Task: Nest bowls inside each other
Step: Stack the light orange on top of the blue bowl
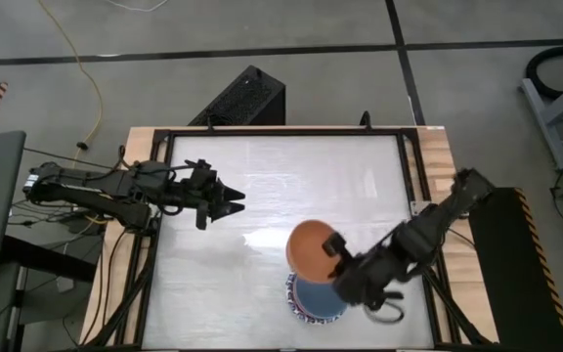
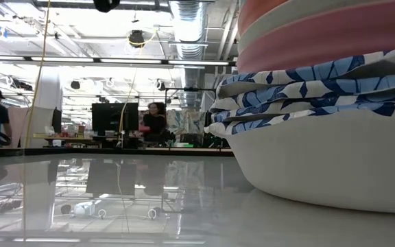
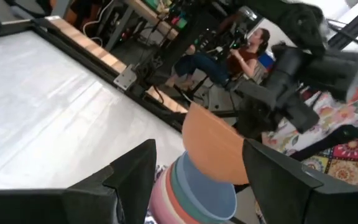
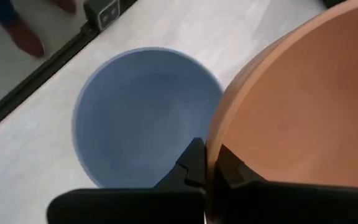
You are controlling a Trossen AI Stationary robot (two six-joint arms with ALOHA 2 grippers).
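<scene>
Your right gripper [image 1: 335, 246] reaches in from four o'clock, clamped on the rim of the orange bowl [image 1: 310, 248], which is held tilted just above the stack of bowls [image 1: 313, 297] at the table's [image 1: 262, 186] six o'clock edge; the blue bowl [image 4: 143, 112] is topmost there. Your left gripper [image 1: 231, 201] hovers at nine o'clock, fingers spread, holding nothing. Beyond the table, a seated person [image 3: 251, 50].
</scene>
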